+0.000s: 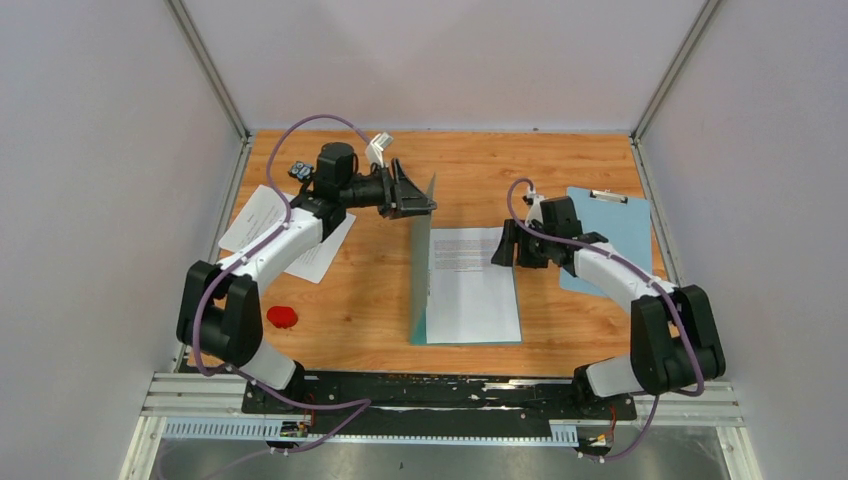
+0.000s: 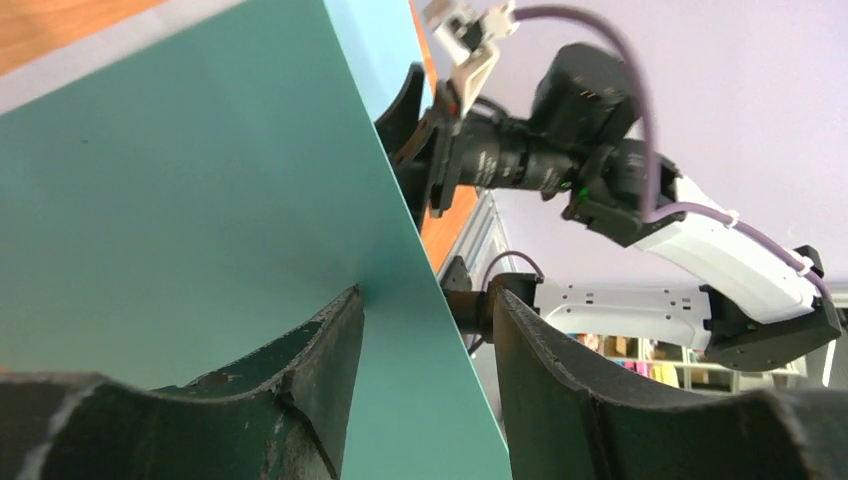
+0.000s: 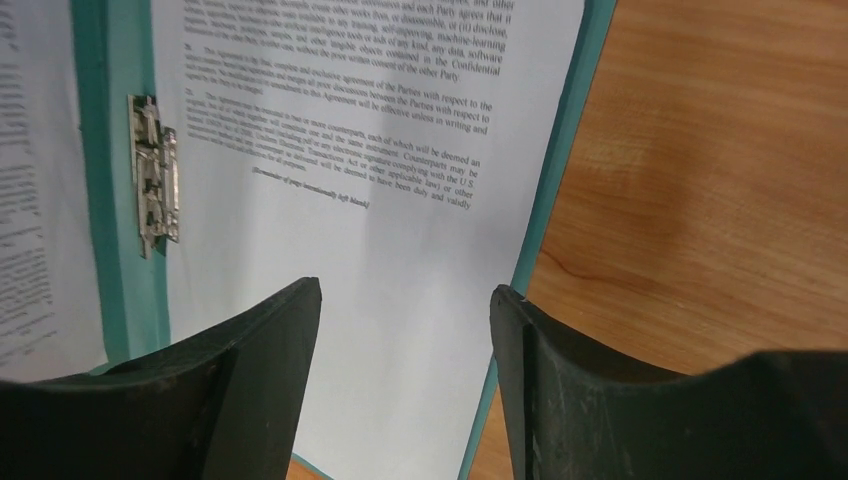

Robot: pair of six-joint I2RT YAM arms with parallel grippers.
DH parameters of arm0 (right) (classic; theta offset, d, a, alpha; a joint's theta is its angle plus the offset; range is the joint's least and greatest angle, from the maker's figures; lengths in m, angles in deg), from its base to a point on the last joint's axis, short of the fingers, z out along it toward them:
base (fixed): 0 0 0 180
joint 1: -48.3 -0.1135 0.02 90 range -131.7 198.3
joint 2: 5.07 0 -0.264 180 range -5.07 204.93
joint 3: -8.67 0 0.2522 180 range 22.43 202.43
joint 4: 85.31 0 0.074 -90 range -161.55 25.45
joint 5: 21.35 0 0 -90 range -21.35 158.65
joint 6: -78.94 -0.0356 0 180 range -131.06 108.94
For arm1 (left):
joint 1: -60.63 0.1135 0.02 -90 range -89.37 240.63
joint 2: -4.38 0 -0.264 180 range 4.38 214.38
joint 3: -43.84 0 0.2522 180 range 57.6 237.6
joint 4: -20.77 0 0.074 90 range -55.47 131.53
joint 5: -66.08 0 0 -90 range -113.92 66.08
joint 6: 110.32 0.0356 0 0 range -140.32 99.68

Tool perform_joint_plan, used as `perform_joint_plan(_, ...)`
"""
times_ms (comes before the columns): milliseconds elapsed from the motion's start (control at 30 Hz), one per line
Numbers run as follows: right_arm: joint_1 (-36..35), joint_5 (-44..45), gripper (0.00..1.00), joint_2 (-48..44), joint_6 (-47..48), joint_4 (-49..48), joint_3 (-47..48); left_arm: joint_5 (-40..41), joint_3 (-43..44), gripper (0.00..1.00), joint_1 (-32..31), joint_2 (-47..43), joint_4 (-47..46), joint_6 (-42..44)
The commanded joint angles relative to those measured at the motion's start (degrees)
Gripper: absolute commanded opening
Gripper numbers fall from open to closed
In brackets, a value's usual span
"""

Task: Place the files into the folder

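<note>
The teal folder lies open mid-table, its left cover (image 1: 421, 270) standing upright. A printed sheet, one of the files (image 1: 472, 285), lies on the flat right cover, whose teal edge (image 3: 560, 160) shows beside it. The metal fastener (image 3: 155, 175) sits on the spine, and a strip of printed paper shows left of it. My left gripper (image 1: 420, 203) is open at the upright cover's far top corner; the cover (image 2: 180, 220) passes between the jaws and touches the left finger (image 2: 330, 340). My right gripper (image 3: 405, 290) is open and empty just above the sheet's far right corner (image 1: 503, 245). More sheets (image 1: 262, 222) lie at the left.
A light blue clipboard (image 1: 612, 235) with a metal clip lies at the far right, partly under the right arm. A small red object (image 1: 282, 317) sits near the left arm's base. Grey walls enclose the wooden table (image 1: 370, 300).
</note>
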Motion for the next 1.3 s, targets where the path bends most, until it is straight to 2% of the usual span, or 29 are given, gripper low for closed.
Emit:
perform_joint_plan(0,2.1,0.4,0.66,-5.7,0.2,4.8,6.9,0.0,5.4,0.59,-2.9,3.7,-3.6,-1.3)
perform_joint_plan(133,2.5,3.7,0.70,-11.1,0.0,9.8,9.0,1.8,8.9,0.62,-3.7,5.0,1.5,2.2)
perform_joint_plan(367,2.6,6.5,0.75,-17.5,-0.4,14.1,10.2,13.8,21.1,0.76,-3.5,6.0,27.6,20.3)
perform_joint_plan(467,2.6,6.8,0.76,-18.6,-0.6,15.7,10.9,18.4,22.5,0.84,-3.1,5.5,32.6,24.2)
perform_joint_plan(600,2.6,6.8,0.75,-20.1,-0.8,17.6,11.3,24.2,22.8,0.88,-2.7,4.4,37.5,28.4)
perform_joint_plan(700,1.7,5.3,0.75,-21.5,-0.1,18.3,10.5,28.7,22.7,1.00,-2.4,3.3,42.8,32.4)
perform_joint_plan(833,-5.9,9.6,0.75,-23.6,0.8,19.4,7.8,35.1,19.3,1.00,-2.3,-0.5,45.0,36.0)
perform_joint_plan(933,-15.2,10.6,0.75,-24.9,2.7,17.9,5.0,38.5,15.8,1.00,-2.3,-4.8,44.8,37.6)
perform_joint_plan(1133,-30.7,13.6,0.76,-26.5,6.2,8.2,-4.2,41.6,6.3,1.00,-2.3,-12.8,43.7,38.3)
perform_joint_plan(1267,-41.0,17.4,0.76,-27.9,9.0,1.7,-9.6,41.2,-2.5,1.00,-2.4,-20.1,39.2,37.8)
